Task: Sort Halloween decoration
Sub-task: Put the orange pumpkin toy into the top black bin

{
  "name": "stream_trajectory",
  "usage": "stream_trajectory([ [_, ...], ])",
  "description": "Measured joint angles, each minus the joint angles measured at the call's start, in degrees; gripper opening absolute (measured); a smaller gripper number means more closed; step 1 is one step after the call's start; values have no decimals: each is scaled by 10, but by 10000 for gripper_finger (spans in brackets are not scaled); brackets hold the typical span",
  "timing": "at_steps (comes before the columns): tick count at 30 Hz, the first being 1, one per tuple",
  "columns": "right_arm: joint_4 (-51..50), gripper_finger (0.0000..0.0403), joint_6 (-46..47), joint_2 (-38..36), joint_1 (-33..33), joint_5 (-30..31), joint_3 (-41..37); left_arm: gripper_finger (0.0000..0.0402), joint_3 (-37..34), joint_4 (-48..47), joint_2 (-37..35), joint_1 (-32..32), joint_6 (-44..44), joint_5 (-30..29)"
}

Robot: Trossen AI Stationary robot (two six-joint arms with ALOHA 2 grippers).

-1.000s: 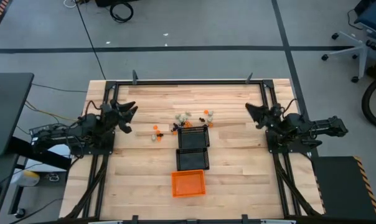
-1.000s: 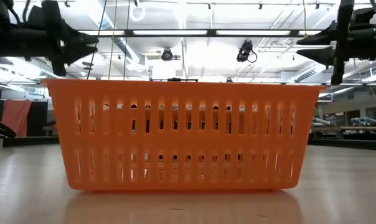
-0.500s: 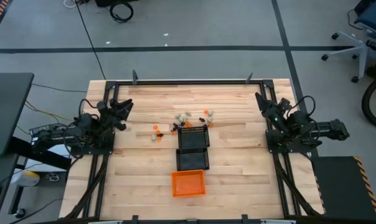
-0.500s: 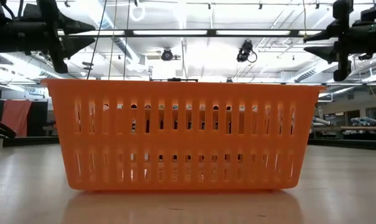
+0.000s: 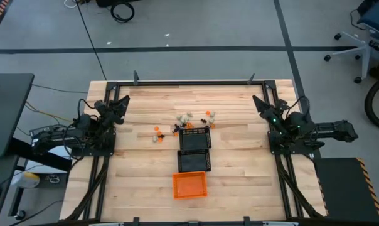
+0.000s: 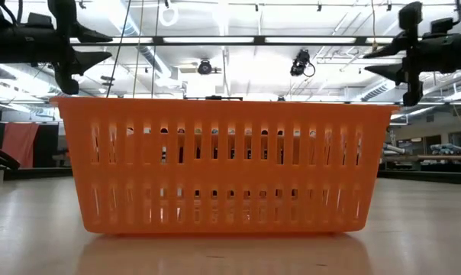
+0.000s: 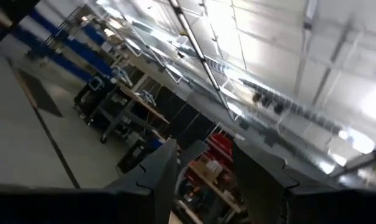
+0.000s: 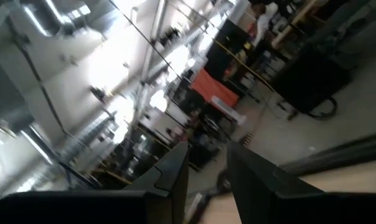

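Seen from above, tiny orange, cream-white and black Halloween trinkets (image 5: 188, 122) lie scattered mid-table, just beyond two black mesh baskets (image 5: 194, 149) lined up with an orange rectangular slotted plastic basket (image 5: 189, 185). The level camera sees only that orange basket, which hides the trinkets. The left gripper (image 5: 118, 104) and right gripper (image 5: 260, 104) hang raised at opposite table edges; wrist views show each pair of fingers apart, holding nothing.

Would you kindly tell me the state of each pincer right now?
Left pincer: open, holding nothing, raised at the table's left edge.
Right pincer: open, holding nothing, raised at the table's right edge.
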Motion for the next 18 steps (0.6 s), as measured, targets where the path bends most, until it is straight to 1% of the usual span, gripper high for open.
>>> stream_trajectory([
  [3, 0, 115, 9, 60, 0, -6, 23, 162, 0, -1, 1, 6, -16, -6],
  [6, 1, 115, -4, 133, 0, -7, 60, 162, 0, -3, 11, 13, -54, 7],
  [9, -1, 115, -30, 204, -5, -7, 99, 162, 1, -8, 36, 14, -83, 30],
  [12, -16, 115, -43, 264, -17, -10, 136, 162, 22, -52, 72, 14, -100, 49],
  [15, -53, 115, -48, 310, -40, -46, 173, 162, 66, -101, 113, 14, -100, 73],
  [18, -115, 115, -44, 349, -71, -109, 208, 162, 113, -180, 159, 14, -86, 87],
])
